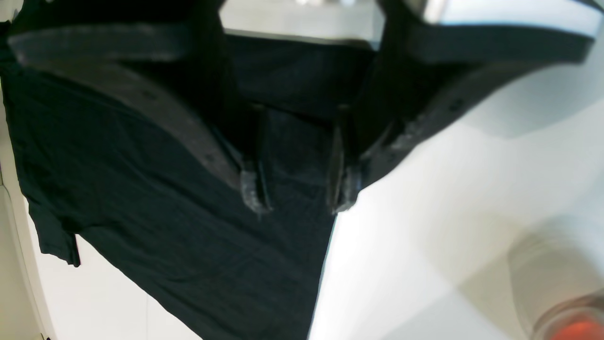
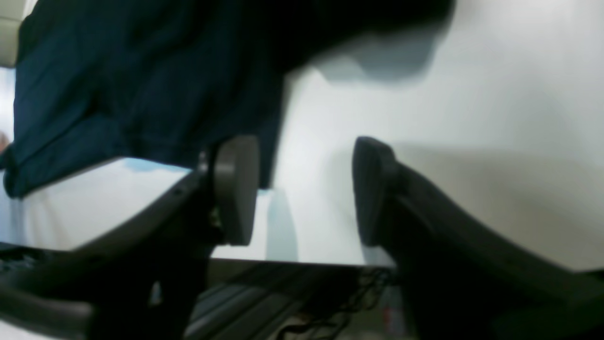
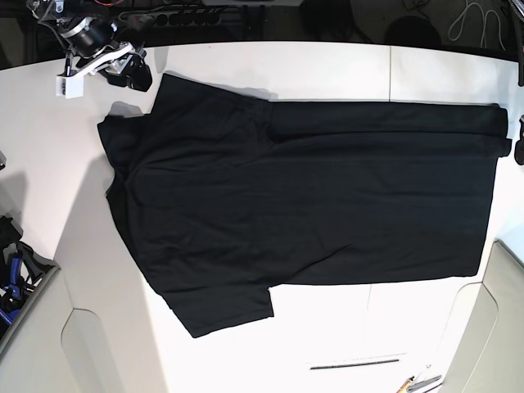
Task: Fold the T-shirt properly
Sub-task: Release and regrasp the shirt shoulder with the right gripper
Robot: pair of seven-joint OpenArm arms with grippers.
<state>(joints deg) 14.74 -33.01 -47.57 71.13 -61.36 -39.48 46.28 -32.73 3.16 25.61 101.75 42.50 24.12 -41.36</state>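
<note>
The white surface (image 3: 246,65) is carrying the T-shirt (image 3: 303,205), which is lying spread flat with its plain black side up and taking up most of the middle. Its hem is running along the surface's right edge, its collar end is pointing toward the left edge, one sleeve (image 3: 221,307) is reaching toward the near edge and the other is lying toward the far left corner. A long fold is showing along the far side of the cloth. The right tool (image 2: 302,189) is hovering at the far left corner just beside the far sleeve, its jaws standing wide apart and gripping nothing. The left tool (image 1: 297,189) is hanging over the hem at the far right corner, jaws parted, with black cloth showing between the fingertips (image 1: 255,189); no grip is visible.
</note>
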